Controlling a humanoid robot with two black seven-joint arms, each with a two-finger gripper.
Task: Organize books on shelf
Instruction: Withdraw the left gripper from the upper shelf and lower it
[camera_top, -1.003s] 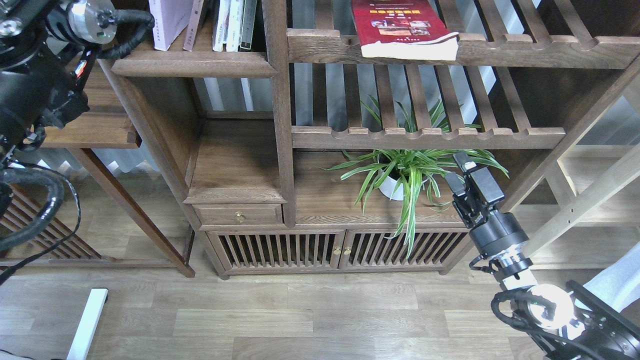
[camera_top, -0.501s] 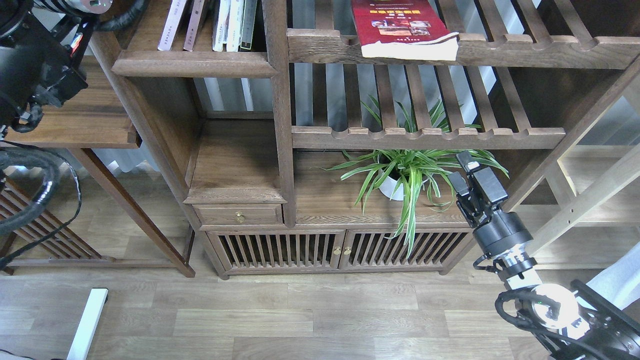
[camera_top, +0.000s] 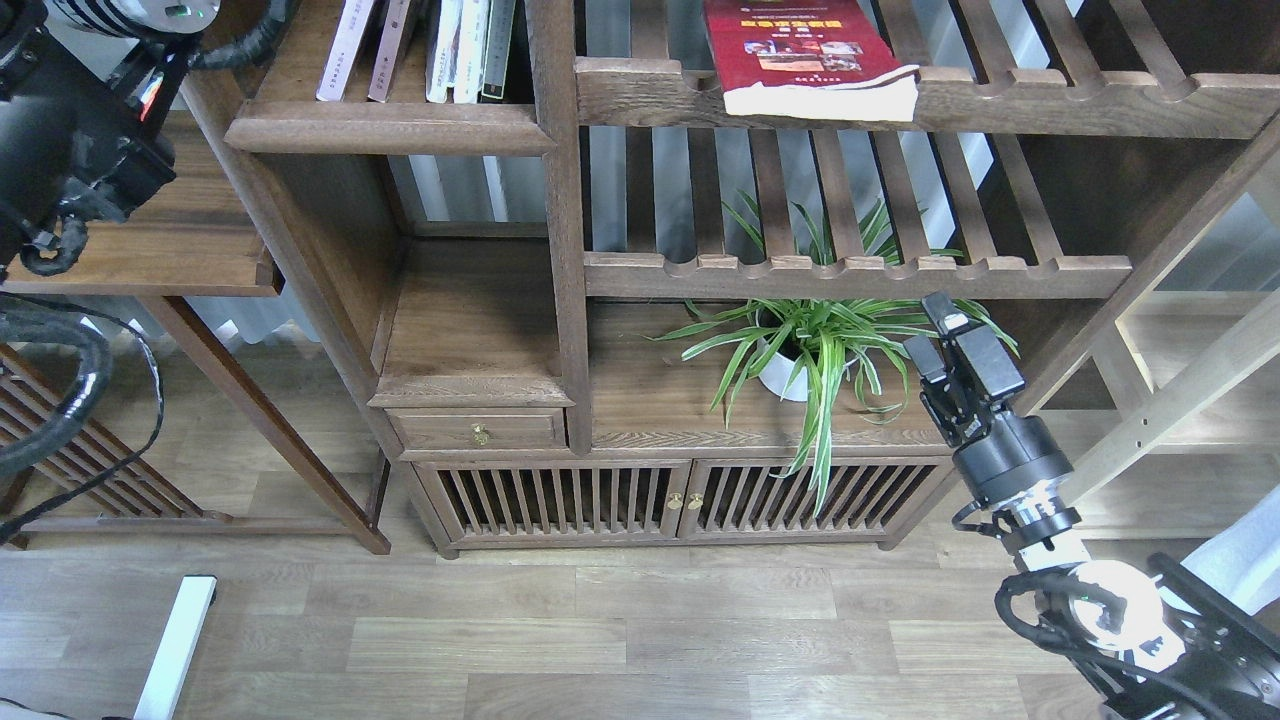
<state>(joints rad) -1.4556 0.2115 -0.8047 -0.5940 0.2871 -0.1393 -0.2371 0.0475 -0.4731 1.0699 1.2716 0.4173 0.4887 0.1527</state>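
The shelf (camera_top: 390, 128) is the dark board with a rounded front edge at the top left. A pale lavender book (camera_top: 343, 50) stands upright on it, next to a brownish spine (camera_top: 388, 50) and several other upright books (camera_top: 470, 45). Lying flat on the slatted rack at the top, a red book (camera_top: 805, 55) pokes out over the front rail. Only thick links of my left arm (camera_top: 70, 150) show at the upper left; its gripper is past the top edge. My right gripper (camera_top: 932, 335) hangs open and holds nothing, low on the right beside the plant.
A potted spider plant (camera_top: 810, 350) stands on the lower board right next to my right gripper. Slatted racks (camera_top: 850, 275) run above it. A small drawer (camera_top: 478, 430) and slatted cabinet doors (camera_top: 680, 500) sit below. A side table (camera_top: 170, 260) is on the left.
The pale lavender book went from leaning with its cover showing to standing upright in the row. My left arm rose and pulled back to the left. The right gripper drifted slightly right.
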